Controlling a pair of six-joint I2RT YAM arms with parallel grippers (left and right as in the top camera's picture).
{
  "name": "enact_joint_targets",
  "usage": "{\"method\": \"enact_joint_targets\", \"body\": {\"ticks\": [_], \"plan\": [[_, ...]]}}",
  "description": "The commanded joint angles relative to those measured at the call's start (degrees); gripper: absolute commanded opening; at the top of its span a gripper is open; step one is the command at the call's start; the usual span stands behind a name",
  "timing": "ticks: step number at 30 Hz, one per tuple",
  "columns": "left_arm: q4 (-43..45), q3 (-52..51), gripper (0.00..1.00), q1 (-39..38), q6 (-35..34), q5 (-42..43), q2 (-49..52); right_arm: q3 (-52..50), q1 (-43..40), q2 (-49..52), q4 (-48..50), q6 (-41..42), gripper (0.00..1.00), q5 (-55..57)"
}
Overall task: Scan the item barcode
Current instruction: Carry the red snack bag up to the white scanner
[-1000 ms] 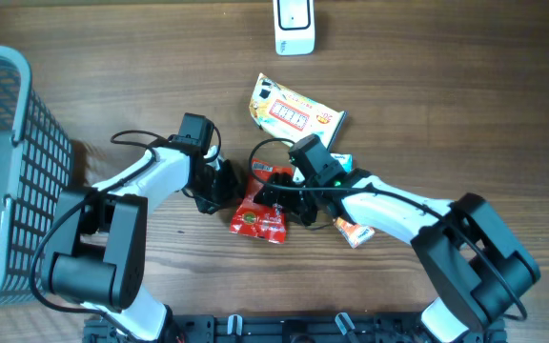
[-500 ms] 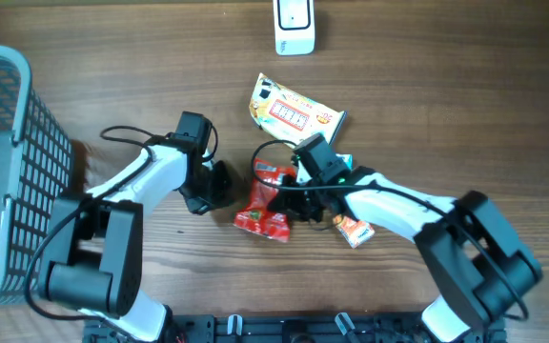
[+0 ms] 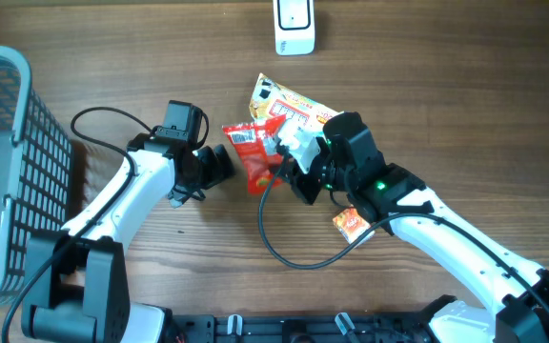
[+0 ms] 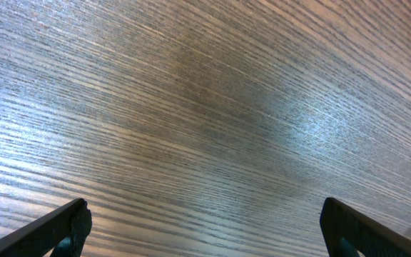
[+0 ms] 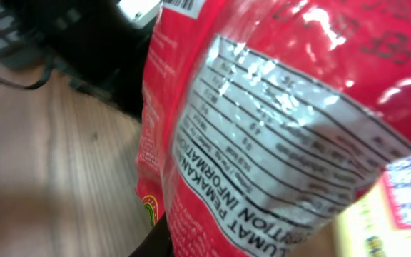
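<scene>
The red glossy plastic packet (image 3: 254, 152) sits in the right gripper (image 3: 286, 164), apparently raised off the brown wooden table (image 3: 427, 86) near the middle, just in front of a yellow printed packet (image 3: 298, 112). The jaws are nearly closed, pinching the packet by its right-hand edge. In the right wrist view its back panel fills the frame, with the white nutrition table plain to read. A strip of what may be bars shows at the very top edge, too cropped to be sure.

The left gripper (image 3: 220, 164) hangs just left of the packet with its jaws spread fully wide and holding nothing; its own camera shows only bare wood between the fingertips (image 4: 66, 227).

A white boxy device (image 3: 294, 27) – by the task, probably the scanner – stands at the far edge, well apart from the packet. A small orange packet (image 3: 353, 225) lies beside the right arm, and a grey mesh basket (image 3: 8, 171) stands at the far left.

The step in hand looks like presenting the item – grasp done, scan not yet. Next, the right arm would need to carry the packet towards the device and turn the barcode to face it.
</scene>
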Motion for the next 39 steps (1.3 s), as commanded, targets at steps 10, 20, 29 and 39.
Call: {"method": "enact_joint_targets", "body": {"ticks": [10, 20, 29, 39], "plan": [[0.09, 0.68, 1.0, 0.26, 0.26, -0.76, -0.37, 1.53, 0.02, -0.81, 4.68, -3.02, 0.04, 20.09], [0.11, 0.68, 1.0, 0.26, 0.26, -0.76, -0.37, 1.53, 0.02, 0.22, 17.25, -13.86, 0.04, 65.46], [0.11, 0.68, 1.0, 0.26, 0.26, -0.76, -0.37, 4.24, -5.55, 29.62, 80.78, -94.95, 0.04, 49.53], [0.09, 0.68, 1.0, 0.26, 0.26, -0.76, -0.37, 46.66, -12.52, 49.09, 53.64, -88.13, 0.04, 42.1]]}}
